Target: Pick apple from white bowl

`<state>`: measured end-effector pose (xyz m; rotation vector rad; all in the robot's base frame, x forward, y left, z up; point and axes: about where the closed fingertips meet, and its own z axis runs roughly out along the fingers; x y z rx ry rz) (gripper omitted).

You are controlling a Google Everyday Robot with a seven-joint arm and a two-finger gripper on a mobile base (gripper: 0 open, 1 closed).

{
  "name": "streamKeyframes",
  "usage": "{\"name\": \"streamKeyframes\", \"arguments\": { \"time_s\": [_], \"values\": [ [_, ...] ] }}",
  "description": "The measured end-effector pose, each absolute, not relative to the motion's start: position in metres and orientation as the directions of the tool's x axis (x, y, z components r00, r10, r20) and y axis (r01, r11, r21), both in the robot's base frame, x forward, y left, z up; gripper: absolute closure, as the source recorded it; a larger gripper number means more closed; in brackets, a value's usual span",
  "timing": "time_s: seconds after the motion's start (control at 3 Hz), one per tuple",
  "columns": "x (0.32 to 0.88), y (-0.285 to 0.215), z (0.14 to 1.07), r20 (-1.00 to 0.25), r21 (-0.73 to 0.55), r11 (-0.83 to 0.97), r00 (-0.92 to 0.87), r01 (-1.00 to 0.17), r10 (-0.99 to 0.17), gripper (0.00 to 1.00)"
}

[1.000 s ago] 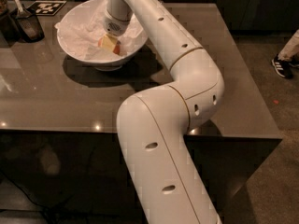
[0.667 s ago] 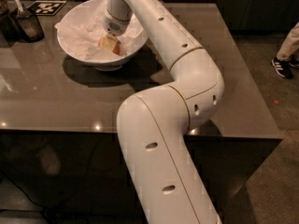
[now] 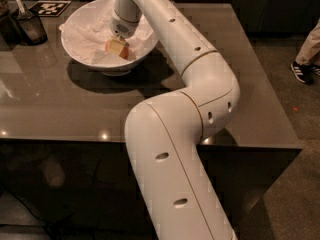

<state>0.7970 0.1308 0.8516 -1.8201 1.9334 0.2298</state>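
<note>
We log the white bowl [image 3: 75, 51], paper-lined, near the far left corner of the table [image 3: 60, 109]. The gripper [image 3: 117, 46] sits down inside it, against the orange-red apple [image 3: 125, 52]. We note a dark container [image 3: 30, 28] with a utensil at the left edge.

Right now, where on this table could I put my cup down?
Bare table lies between the white bowl and the front edge, and right of the arm. The far-left corner is crowded: bowl, dark container, and the gripper at the apple.
</note>
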Motion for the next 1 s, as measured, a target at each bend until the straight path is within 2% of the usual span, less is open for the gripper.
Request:
{"name": "streamKeyframes", "arguments": {
  "time_s": [0.33,0.67,1.0],
  "values": [
    [0.797,0.131,0.852,-0.444,-0.195,0.106,-0.008,-0.975,-0.896,0.89],
    [0.797,0.131,0.878,-0.470,-0.229,0.138,-0.014,-0.964,-0.882,1.00],
    [0.790,0.130,0.906,-0.498,-0.242,0.170,-0.028,-0.955,-0.867,1.00]
  ]
}}
